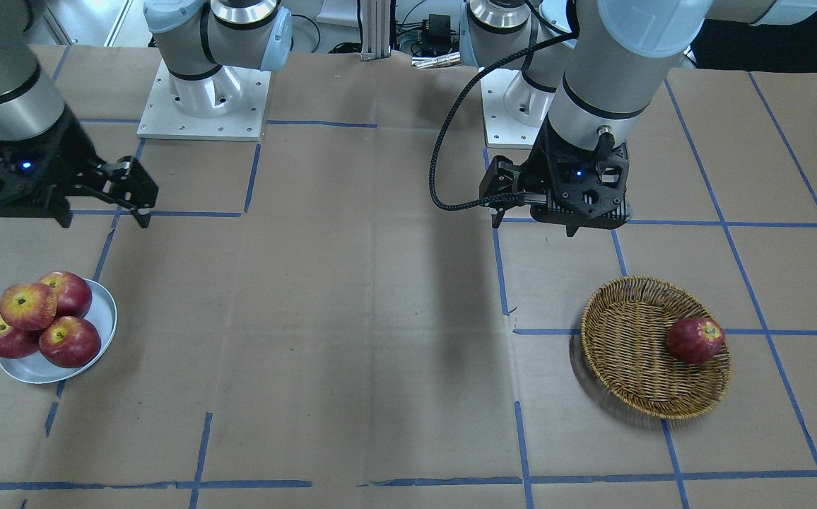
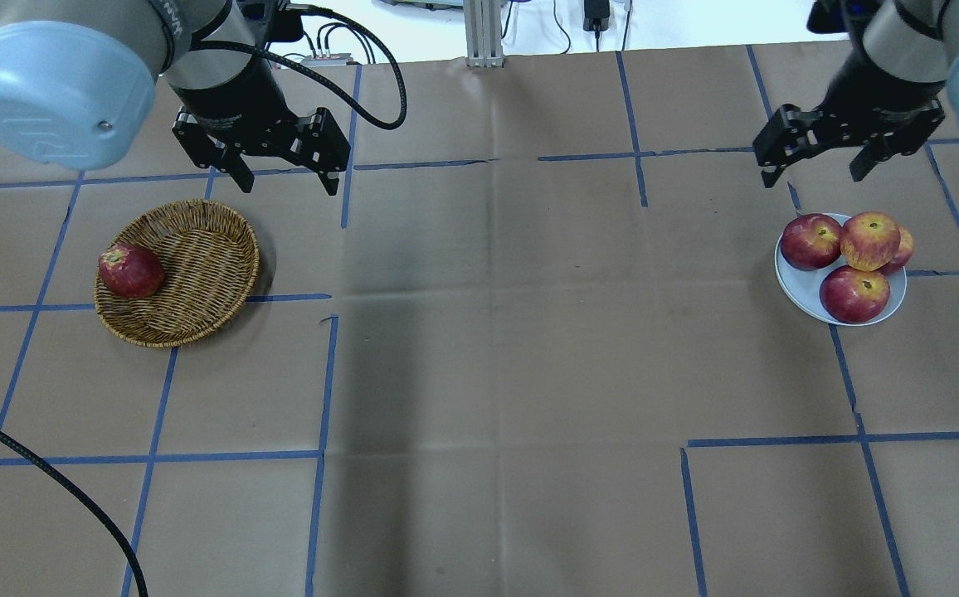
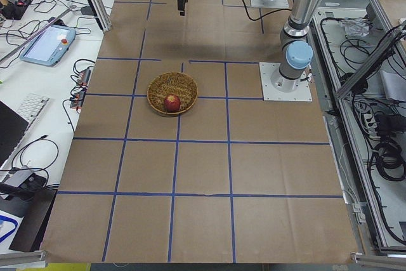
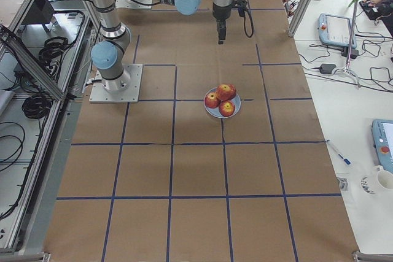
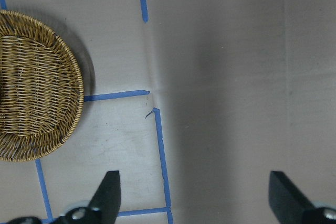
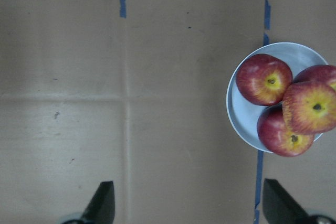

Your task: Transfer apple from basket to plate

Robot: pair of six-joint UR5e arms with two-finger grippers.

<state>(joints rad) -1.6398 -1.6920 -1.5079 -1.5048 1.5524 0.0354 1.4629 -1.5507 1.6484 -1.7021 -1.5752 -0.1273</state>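
The streaked apple [image 2: 869, 240] with a yellow patch at its stem lies on top of three darker apples on the pale plate [image 2: 801, 283]. It also shows in the front view [image 1: 28, 305] and the right wrist view [image 6: 310, 107]. The wicker basket [image 2: 197, 249] holds one dark red apple [image 2: 130, 270] at its left side. My left gripper [image 2: 289, 184] is open and empty, above the table just behind the basket. My right gripper [image 2: 811, 176] is open and empty, above the table just behind the plate.
Brown paper with blue tape lines covers the table [image 2: 496, 348]. The two arm bases [image 1: 203, 92] stand at the robot's edge. A black cable [image 2: 48, 481] hangs across the near left corner in the overhead view.
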